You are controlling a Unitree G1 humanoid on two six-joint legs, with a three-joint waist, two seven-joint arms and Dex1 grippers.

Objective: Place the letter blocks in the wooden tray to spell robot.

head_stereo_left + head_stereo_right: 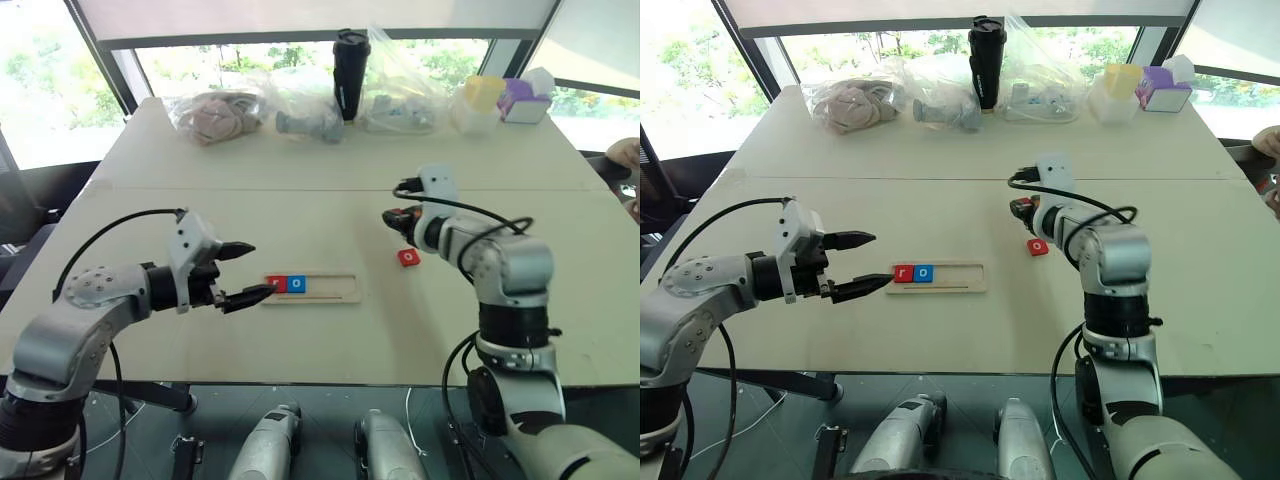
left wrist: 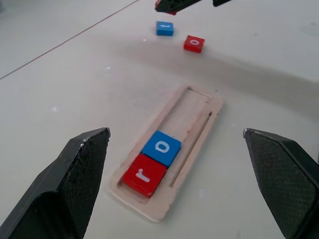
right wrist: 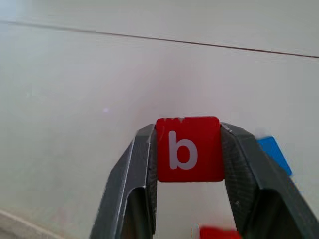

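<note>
The wooden tray [image 1: 338,288] lies mid-table with a red "r" block [image 1: 276,285] and a blue "o" block [image 1: 297,285] side by side at its left end. My left gripper [image 1: 259,270] hovers open just left of the tray, its fingers [image 2: 75,184] spread wide and holding nothing. My right gripper [image 3: 188,128] is shut on a red "b" block [image 3: 189,149], lifted above the table right of the tray. Below it on the table lie a red "o" block [image 1: 408,258] and a blue block [image 2: 164,28].
Along the far edge stand clear plastic bags [image 1: 215,115], a black tumbler [image 1: 350,70], and yellow [image 1: 483,93] and purple [image 1: 522,100] boxes. A person's hand [image 1: 625,155] shows at the right edge. A seam [image 1: 300,190] crosses the table behind the tray.
</note>
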